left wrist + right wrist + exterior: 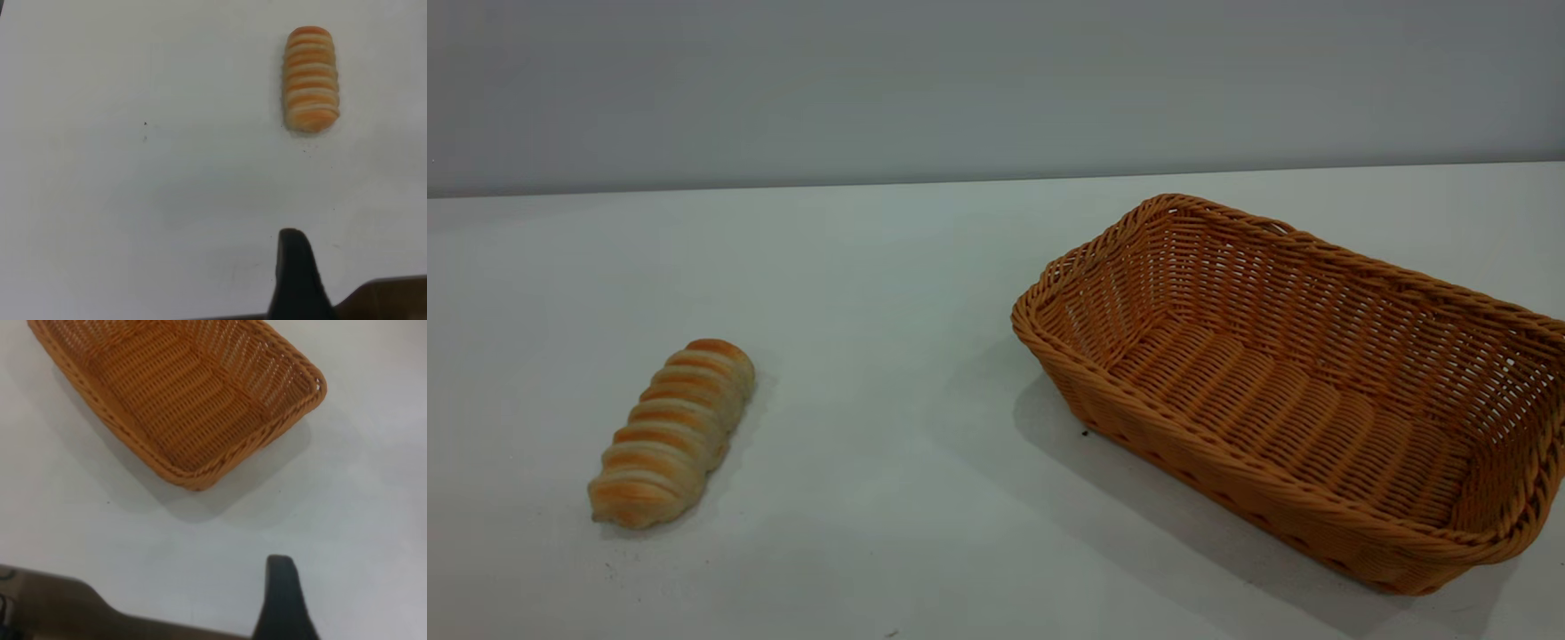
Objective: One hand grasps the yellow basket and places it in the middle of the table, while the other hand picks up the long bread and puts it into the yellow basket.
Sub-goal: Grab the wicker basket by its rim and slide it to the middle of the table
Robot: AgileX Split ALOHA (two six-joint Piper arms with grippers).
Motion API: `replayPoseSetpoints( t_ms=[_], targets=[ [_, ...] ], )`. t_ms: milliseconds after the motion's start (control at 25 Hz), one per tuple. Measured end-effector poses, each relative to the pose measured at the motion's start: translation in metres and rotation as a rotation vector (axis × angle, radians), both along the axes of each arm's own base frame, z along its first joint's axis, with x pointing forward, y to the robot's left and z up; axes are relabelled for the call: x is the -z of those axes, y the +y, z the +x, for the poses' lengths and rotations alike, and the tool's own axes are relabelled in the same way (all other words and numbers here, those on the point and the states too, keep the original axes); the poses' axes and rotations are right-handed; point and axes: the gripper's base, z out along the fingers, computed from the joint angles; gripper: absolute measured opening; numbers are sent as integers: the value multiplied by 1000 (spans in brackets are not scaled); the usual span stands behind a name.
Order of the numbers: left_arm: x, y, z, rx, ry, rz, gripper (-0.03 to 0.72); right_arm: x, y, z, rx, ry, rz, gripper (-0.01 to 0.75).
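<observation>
The long bread (671, 433) is seen lying on the table (889, 293) at about 8 o'clock in the exterior view, well apart from the yellow basket (1303, 391) at 4 o'clock, which is empty. Of the left gripper (297, 277) and the right gripper (283, 597), one dark finger each is shown above the tabletop; whether they are spread cannot be told.

My left gripper (297, 280) shows one matte black finger (293, 263), broad at its base, narrowing to a blunt, rounded tip. My right gripper (283, 600) shows a matching black finger (280, 583) with a squarer tip. Both surfaces are plain; my other fingers lie outside both wrist views.
</observation>
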Motion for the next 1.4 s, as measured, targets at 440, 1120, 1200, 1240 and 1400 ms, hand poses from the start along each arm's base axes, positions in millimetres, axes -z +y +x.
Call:
replayPoseSetpoints(
  t_ms=[440, 1120, 1200, 1240, 1400],
  targets=[
    [0, 0, 0, 45, 0, 0, 545, 0, 0, 0, -1, 0, -1, 523],
    [2, -4, 36, 86, 242, 19, 545, -6, -3, 32, 38, 42, 96, 523],
    [2, -6, 51, 75, 310, 13, 545, -6, 1, 47, 47, 75, 99, 523],
    [0, -7, 60, 69, 321, 6, 545, -6, 4, 55, 48, 95, 104, 523],
    [-7, -12, 96, 40, 265, -46, 545, -4, 15, 90, 48, 168, 111, 523]
  ],
)
